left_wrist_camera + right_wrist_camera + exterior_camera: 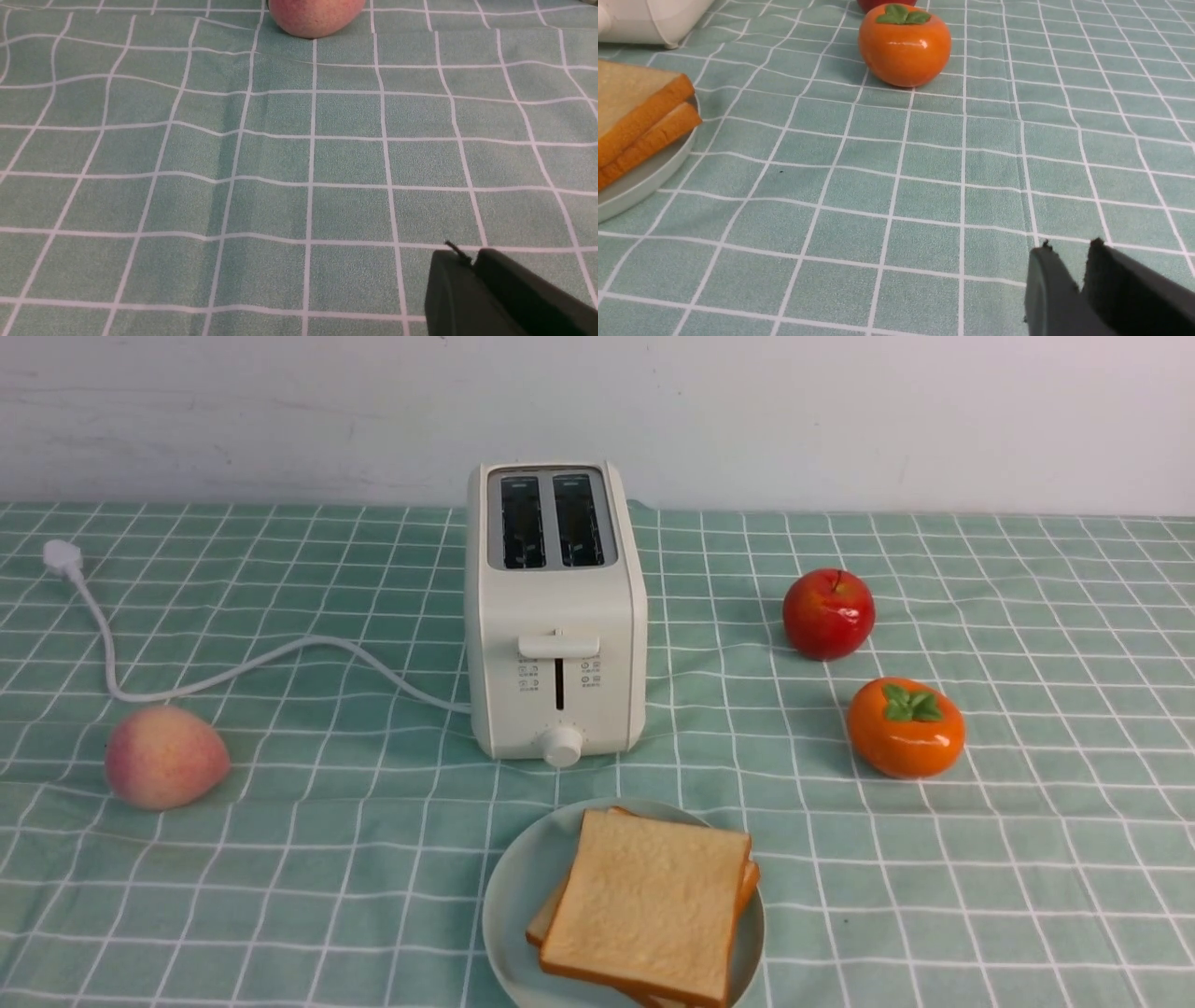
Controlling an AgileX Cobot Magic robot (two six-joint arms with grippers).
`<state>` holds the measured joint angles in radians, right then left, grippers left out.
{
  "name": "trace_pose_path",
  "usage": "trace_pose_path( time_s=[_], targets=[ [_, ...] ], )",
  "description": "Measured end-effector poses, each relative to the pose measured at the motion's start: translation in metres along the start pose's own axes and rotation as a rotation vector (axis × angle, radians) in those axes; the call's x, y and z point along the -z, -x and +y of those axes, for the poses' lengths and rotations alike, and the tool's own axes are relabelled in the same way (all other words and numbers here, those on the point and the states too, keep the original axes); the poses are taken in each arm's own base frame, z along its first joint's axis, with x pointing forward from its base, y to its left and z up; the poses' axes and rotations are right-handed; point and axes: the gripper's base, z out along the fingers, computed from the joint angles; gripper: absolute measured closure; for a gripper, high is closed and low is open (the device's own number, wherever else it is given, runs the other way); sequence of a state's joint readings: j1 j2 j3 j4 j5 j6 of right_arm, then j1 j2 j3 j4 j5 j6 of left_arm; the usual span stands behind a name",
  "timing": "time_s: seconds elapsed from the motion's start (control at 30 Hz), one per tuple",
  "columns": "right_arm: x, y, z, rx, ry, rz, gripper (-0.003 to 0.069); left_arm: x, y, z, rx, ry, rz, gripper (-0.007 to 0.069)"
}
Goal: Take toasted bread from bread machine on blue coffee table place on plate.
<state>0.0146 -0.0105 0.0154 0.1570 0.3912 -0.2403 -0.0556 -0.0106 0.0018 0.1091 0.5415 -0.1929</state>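
Note:
Two slices of toasted bread (644,905) lie stacked on the plate (513,896) at the front middle of the blue coffee table (280,859). The bread machine (555,616) stands behind the plate, both slots empty and the lever up. Neither gripper shows in the front view. My left gripper (467,256) is shut and empty, low over bare cloth. My right gripper (1070,249) is slightly open and empty, with only a small notch between its tips. It is over the cloth to the right of the plate (640,182) and the toast (630,107).
A peach (163,756) lies front left and also shows in the left wrist view (315,16). A red apple (828,613) and an orange persimmon (906,728) sit right of the toaster. The white cord (233,667) runs left to its plug (61,558).

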Motion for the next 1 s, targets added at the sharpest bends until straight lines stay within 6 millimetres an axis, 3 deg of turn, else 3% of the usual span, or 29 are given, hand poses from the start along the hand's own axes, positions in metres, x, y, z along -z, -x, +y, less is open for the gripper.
trace_pose_path(
  time_s=[1.0],
  targets=[
    [0.0001,0.0002,0.0000,0.003,0.000,0.000,0.0495,0.0001,0.0002,0.0000,0.000,0.000,0.000,0.0551]
  ],
)
